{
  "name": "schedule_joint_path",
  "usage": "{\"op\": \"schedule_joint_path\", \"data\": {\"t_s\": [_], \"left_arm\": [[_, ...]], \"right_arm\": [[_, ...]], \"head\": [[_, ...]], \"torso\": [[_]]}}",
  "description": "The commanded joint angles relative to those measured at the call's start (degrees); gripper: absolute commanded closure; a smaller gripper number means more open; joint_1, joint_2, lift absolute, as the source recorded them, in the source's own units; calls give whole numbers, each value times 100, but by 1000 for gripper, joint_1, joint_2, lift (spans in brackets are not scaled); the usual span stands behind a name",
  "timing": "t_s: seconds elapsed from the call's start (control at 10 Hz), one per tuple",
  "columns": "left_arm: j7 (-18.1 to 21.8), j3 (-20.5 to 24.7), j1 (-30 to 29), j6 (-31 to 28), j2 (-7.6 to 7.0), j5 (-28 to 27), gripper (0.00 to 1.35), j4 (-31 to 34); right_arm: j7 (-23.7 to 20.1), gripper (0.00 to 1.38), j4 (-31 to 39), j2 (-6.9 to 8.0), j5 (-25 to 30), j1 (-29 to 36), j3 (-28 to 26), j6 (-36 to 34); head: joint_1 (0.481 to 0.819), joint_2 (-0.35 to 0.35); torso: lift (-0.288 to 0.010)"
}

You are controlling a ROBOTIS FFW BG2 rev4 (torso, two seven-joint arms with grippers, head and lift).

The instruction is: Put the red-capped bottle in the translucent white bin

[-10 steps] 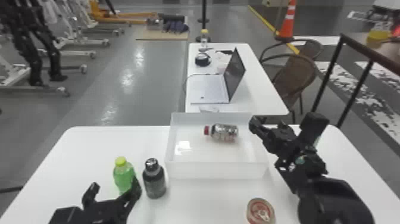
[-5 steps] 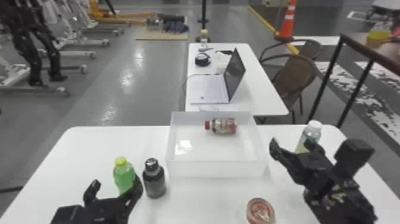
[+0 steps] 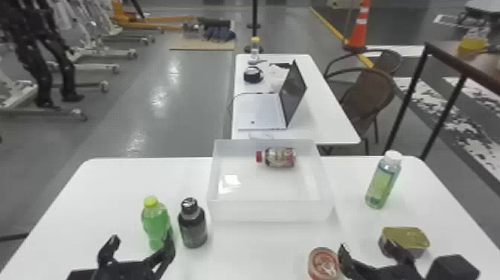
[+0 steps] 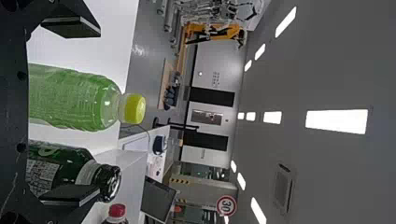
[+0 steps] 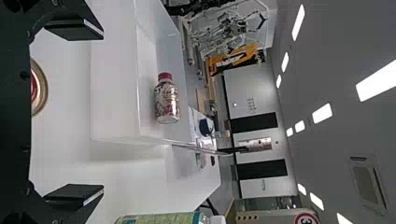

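The red-capped bottle (image 3: 279, 157) lies on its side inside the translucent white bin (image 3: 268, 210), near its far wall, cap toward the left. My right gripper (image 3: 372, 253) is low at the front right, open, between the round can and the oval tin. In the right wrist view the right gripper (image 5: 81, 114) has its fingers wide apart, with the bottle (image 5: 166, 99) in the bin (image 5: 114, 93) farther off. My left gripper (image 3: 139, 247) waits at the front left by the green bottle. The left wrist view has the left gripper (image 4: 77, 109) open too, and the bottle's red cap (image 4: 117, 210).
Green bottle (image 3: 156, 223) and dark bottle (image 3: 192, 225) stand left of the bin. A white-capped bottle (image 3: 383, 180) stands to its right. A round can (image 3: 323, 263) and an oval tin (image 3: 405, 238) are near the front right.
My right arm has drawn back from beside the bin toward the front right, uncovering the white-capped bottle and the oval tin. The red-capped bottle has shifted slightly toward the far wall. The left arm stayed put.
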State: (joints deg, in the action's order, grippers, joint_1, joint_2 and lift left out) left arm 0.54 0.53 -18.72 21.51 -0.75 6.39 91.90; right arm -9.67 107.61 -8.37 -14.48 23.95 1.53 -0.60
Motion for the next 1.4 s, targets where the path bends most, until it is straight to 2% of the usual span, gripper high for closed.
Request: {"op": "schedule_joint_path", "data": {"t_s": [0.0, 0.1, 0.2, 0.5, 1.3], "left_arm": [[61, 141, -193, -243, -22, -358, 124, 223], [96, 158, -246, -279, -39, -472, 124, 267], [210, 220, -308, -454, -31, -700, 121, 416], [307, 308, -237, -437, 90, -753, 117, 434], [307, 395, -246, -419, 90, -744, 117, 434]], "right_arm": [[0, 136, 32, 19, 209, 110, -39, -63], [0, 136, -30, 81, 279, 84, -39, -63], [0, 136, -21, 81, 314, 84, -48, -63], [0, 136, -30, 81, 393, 13, -48, -1], [185, 139, -162, 116, 402, 31, -48, 570]], "head": [[549, 0], [549, 0], [549, 0], [549, 0], [549, 0]], "torso": [[-100], [-100], [-100], [-100], [-100]]}}
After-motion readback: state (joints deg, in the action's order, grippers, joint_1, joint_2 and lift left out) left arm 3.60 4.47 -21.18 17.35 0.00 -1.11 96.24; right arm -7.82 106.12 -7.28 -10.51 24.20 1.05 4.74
